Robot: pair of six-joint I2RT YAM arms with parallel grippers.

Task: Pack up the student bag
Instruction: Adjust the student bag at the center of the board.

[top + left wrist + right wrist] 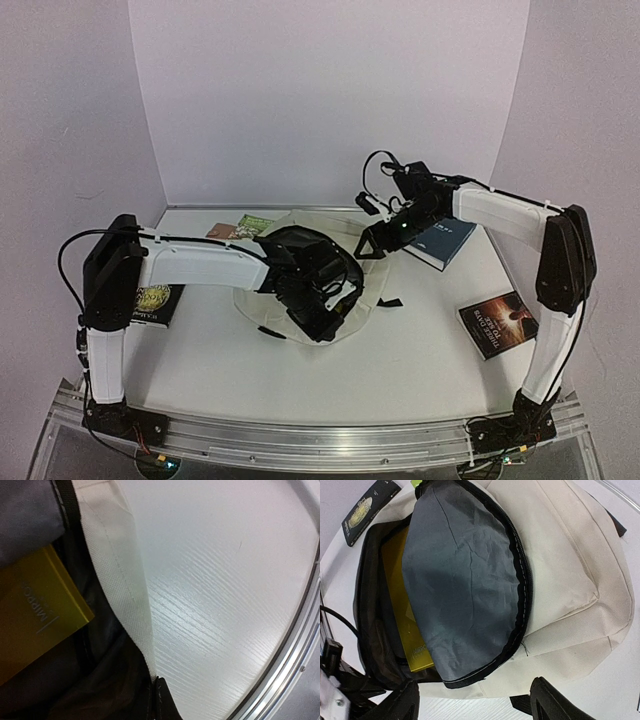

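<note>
The student bag [372, 288], cream with a black zipper and grey lining, lies in the middle of the table with its main compartment open. A yellow book [400, 600] stands inside it and also shows in the left wrist view [35, 610]. My left gripper [318, 300] is at the bag's opening, shut on the cream fabric edge [125, 580]. Two black fingertips show in the left wrist view. My right gripper [477, 705] is open and empty. It hovers over the bag's far right side [375, 243], above the grey flap [460, 580].
A dark blue book [440, 240] lies behind the right gripper. A dark book with an orange cover picture [497, 322] lies front right. A black book with a gold emblem [155, 302] lies left of the bag. Two small books [240, 228] lie at the back.
</note>
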